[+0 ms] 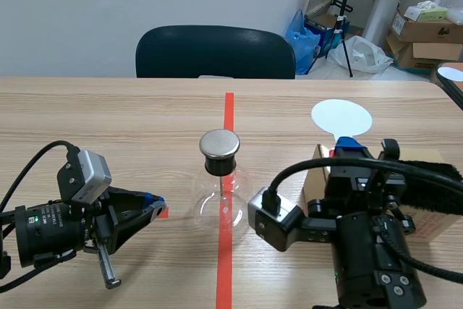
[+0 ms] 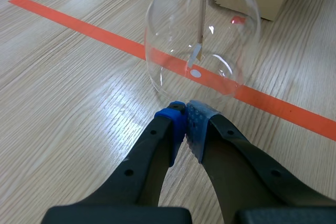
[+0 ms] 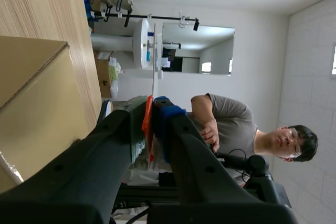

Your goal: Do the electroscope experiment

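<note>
My left fingers [image 2: 172, 127] pressed together, flask [image 2: 210, 30] at their 12 o'clock; right fingers [image 3: 169, 121] pinch orange paddle handle [image 3: 148, 129]; wood surface [image 2: 73, 103].

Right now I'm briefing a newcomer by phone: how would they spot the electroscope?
Follow the orange-red tape line down the middle of the wooden table; the electroscope stands on it. It is the only clear glass flask, capped with a round metal knob, unlike the cardboard box and the white disc paddle to its right.
</note>
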Controlling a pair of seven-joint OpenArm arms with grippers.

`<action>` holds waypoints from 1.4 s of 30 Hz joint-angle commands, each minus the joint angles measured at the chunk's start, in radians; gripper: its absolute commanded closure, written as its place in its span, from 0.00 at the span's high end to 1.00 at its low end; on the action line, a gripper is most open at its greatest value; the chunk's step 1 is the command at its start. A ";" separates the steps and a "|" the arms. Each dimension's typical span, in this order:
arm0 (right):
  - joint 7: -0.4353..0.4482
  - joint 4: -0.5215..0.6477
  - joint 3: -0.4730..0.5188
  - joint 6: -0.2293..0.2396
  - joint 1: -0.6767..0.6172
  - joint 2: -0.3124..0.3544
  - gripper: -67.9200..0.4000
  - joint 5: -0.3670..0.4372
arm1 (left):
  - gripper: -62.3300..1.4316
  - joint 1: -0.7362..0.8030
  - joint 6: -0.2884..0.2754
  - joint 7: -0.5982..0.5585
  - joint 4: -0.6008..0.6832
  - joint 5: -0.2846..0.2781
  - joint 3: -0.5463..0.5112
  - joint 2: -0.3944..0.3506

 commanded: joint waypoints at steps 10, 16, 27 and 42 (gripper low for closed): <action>0.105 0.010 0.005 -0.010 0.012 0.003 0.02 -0.001 | 0.07 0.002 -0.001 -0.013 0.024 -0.010 -0.001 0.002; 0.240 0.010 0.005 -0.010 0.012 0.003 0.02 -0.001 | 0.07 0.002 -0.001 -0.013 0.024 -0.010 -0.001 0.002; 0.474 0.010 0.005 -0.010 0.012 0.003 0.02 -0.001 | 0.07 0.002 -0.001 -0.013 0.024 -0.010 -0.001 0.002; 0.591 0.010 0.005 -0.010 0.012 0.003 0.02 -0.001 | 0.07 0.002 -0.001 -0.013 0.024 -0.010 -0.001 0.002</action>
